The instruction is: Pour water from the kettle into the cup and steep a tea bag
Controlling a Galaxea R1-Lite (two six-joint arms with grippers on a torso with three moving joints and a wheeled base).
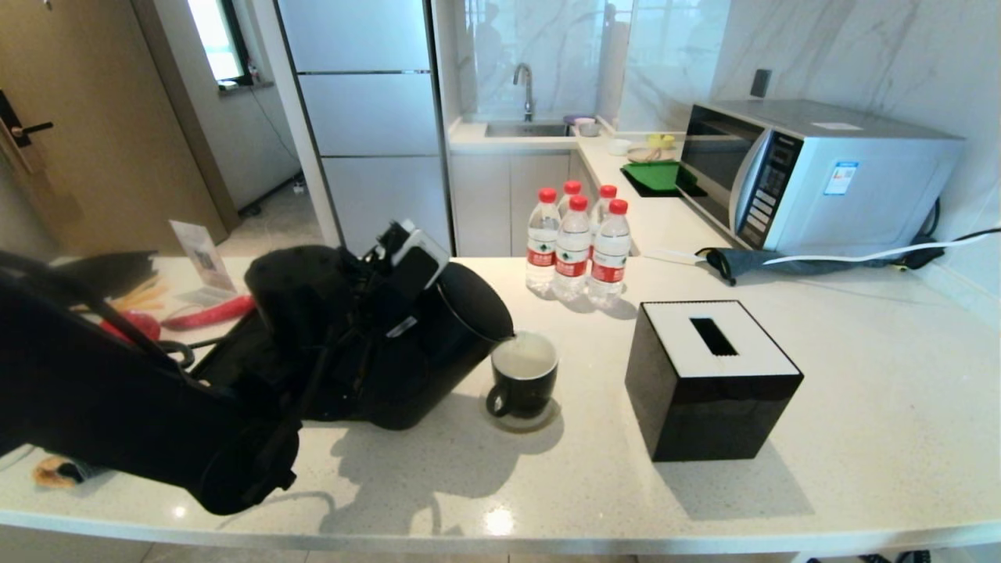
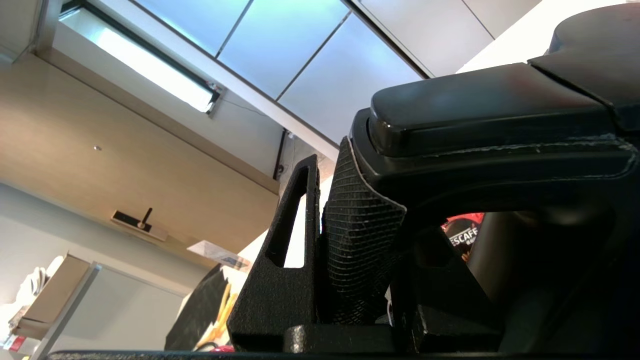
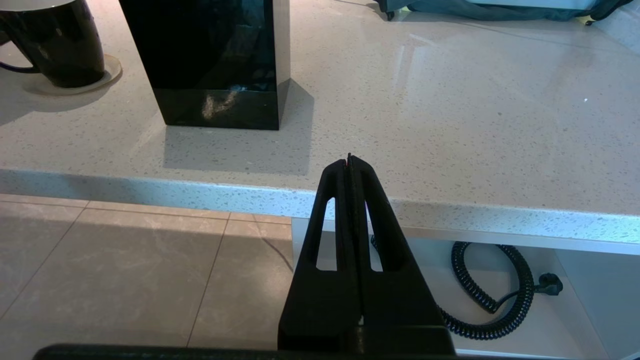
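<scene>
Tilting kettle (image 1: 438, 344) spout over cup (image 1: 522, 383) rim; left gripper (image 2: 370, 210) seemingly clamps handle.

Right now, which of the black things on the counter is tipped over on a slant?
The kettle, held in the left pincer with its spout over the cup. The cup and the tissue box stand upright.

The matte black kettle (image 1: 438, 344) is tipped steeply, its spout at the rim of the cup (image 1: 522, 383). The small black mug stands upright on the desk (image 1: 860, 407), handle toward the robot, with pale water (image 1: 524, 358) inside its white interior.
</scene>
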